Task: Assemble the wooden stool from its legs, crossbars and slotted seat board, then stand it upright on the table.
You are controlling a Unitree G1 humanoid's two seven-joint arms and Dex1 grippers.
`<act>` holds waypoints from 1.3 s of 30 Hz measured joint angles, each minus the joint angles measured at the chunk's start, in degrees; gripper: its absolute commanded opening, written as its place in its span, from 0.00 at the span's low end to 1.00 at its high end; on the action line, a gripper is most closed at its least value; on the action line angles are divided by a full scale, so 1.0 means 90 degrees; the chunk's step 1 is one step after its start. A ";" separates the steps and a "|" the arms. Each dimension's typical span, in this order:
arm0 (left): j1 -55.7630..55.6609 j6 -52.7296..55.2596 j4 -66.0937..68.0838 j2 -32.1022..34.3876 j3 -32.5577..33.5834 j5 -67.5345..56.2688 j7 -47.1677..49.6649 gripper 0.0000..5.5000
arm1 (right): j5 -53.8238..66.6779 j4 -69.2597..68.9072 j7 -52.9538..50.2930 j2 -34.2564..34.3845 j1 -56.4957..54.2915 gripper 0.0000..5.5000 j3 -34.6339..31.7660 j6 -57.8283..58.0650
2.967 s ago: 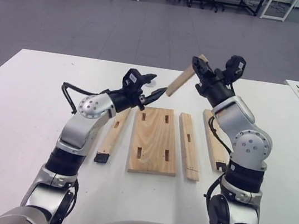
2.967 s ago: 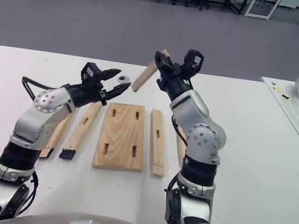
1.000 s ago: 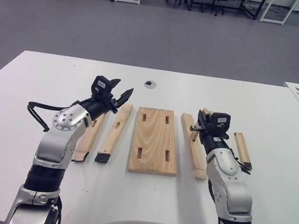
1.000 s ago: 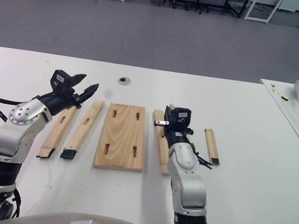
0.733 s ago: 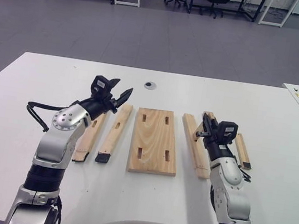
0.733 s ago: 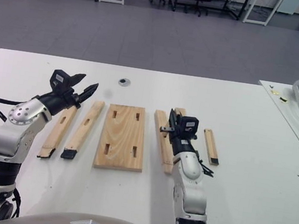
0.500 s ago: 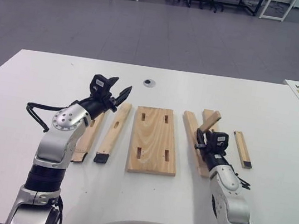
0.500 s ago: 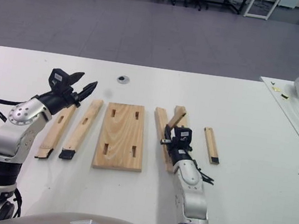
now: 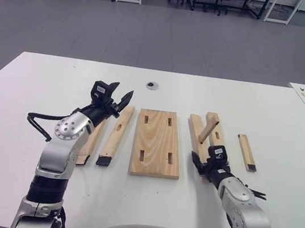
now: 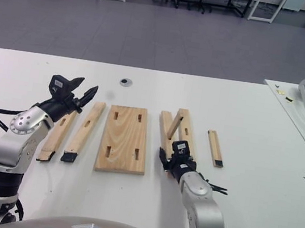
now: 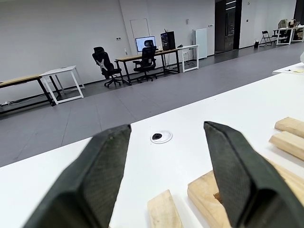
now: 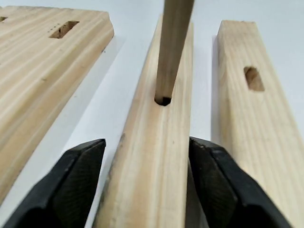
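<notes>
On the white table (image 9: 41, 91), centre: the seat board (image 9: 158, 143) is laid flat, a pale pine rectangle with lengthwise grain. It is pierced by four small rectangular slots, two toward the far end and two toward the near end.
Left legs: two long pine pieces are laid flat, side by side, on the robot's left of the board. The inner left leg (image 9: 116, 133) is marked by a slot near its middle and a black tip at its near end. The outer left leg (image 10: 57, 134) is partly covered by the left arm.
Right legs: two more are laid flat on the board's other side. The inner right leg (image 12: 147, 166) lies just beside the board, and the outer right leg (image 12: 247, 109), cut by its own slot, lies next to it.
Standing crossbar: the standing crossbar (image 10: 177, 124), a narrower stick, is seated by its lower end in the inner right leg's slot. It is tilted away from the robot and toward the outer right leg.
Loose crossbar: the loose crossbar (image 10: 214, 148), short and dark-tipped at its near end, is laid flat, apart to the right.
Left gripper: the left gripper (image 9: 119, 97) is held above the far ends of the left legs, jaws spread wide, nothing between them.
Right gripper: the right gripper (image 10: 170, 155) is set at the near end of the inner right leg, jaws parted, with its fingers (image 12: 80, 185) on either side of the wood. Contact cannot be told.
Grommet: a small round grommet (image 9: 153, 85) is set in the tabletop beyond the board.
</notes>
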 measured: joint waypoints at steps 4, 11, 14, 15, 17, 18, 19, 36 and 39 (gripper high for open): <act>0.0022 -0.0014 -0.0002 -0.0005 -0.0002 0.0003 0.0001 0.51 | 0.0208 -0.0174 -0.0172 0.0210 -0.0308 0.38 -0.0256 0.0983; -0.0064 0.0176 -0.0012 -0.0006 0.0107 -0.0347 -0.0086 0.51 | 0.0345 0.0032 -0.0017 0.0140 -0.0627 0.38 -0.0452 0.0839; -0.0558 0.0685 0.0047 0.0032 0.0337 -0.1141 -0.0530 0.51 | 0.1334 0.0111 0.0493 0.0321 -0.1550 0.38 -0.1345 0.0458; -0.0791 0.0908 0.0078 0.0044 0.0381 -0.1489 -0.0720 0.51 | 0.1732 0.0117 0.0687 0.0351 -0.1869 0.38 -0.1560 0.0509; -0.1318 0.1549 0.0222 0.0043 0.0496 -0.2391 -0.1176 0.51 | 0.2702 0.0104 0.1057 0.0385 -0.2495 0.38 -0.1917 0.0772; -0.1576 0.1968 0.0265 0.0011 0.0585 -0.3013 -0.1346 0.55 | 0.3202 0.0105 0.1177 0.0416 -0.2773 0.38 -0.2062 0.0927; -0.1834 0.2395 0.0350 -0.0064 0.0716 -0.3603 -0.1376 0.57 | 0.3679 0.0119 0.1213 0.0467 -0.2987 0.38 -0.2206 0.1086; -0.3274 0.4429 0.1251 0.0045 0.1472 -0.6895 -0.1214 0.65 | 0.7935 0.0236 0.1196 -0.0531 -0.3277 0.38 -0.2152 0.1940; -0.3272 0.4497 0.1251 0.0070 0.1455 -0.6998 -0.1193 0.65 | 0.7934 0.0382 0.1254 -0.0658 -0.3137 0.38 -0.2030 0.1846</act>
